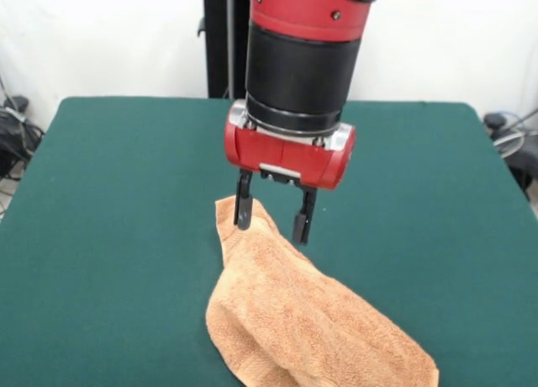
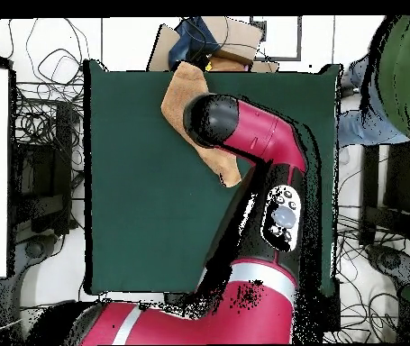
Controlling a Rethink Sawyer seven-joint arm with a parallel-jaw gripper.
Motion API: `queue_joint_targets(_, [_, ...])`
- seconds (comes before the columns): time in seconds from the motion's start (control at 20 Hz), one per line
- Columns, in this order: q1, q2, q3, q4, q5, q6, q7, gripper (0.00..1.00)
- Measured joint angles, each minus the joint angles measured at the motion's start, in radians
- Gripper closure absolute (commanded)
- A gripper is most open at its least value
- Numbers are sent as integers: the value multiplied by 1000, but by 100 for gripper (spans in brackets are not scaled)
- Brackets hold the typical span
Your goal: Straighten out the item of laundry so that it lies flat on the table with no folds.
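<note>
The light orange-tan towel (image 1: 294, 320) lies bunched and folded on the dark green table (image 1: 118, 202), stretching from the middle toward the near right edge. My gripper (image 1: 274, 219) is open and hangs high above the towel. One fingertip (image 1: 244, 212) is well above the towel, and the other is over the cloth's right edge. In the overhead view the towel (image 2: 181, 95) shows near the top edge of the table (image 2: 136, 198). The arm's wrist hides its middle and the gripper.
A person in green and blue (image 2: 393, 77) is beside the table's corner in the overhead view. Cardboard boxes (image 2: 231, 40) sit past the table edge near the towel. Cables and dark equipment (image 2: 41, 162) lie along another side.
</note>
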Motion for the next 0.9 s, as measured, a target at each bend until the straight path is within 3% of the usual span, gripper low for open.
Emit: queue_joint_targets(0.9, [-26,50,0,-19,-3,0,0,0])
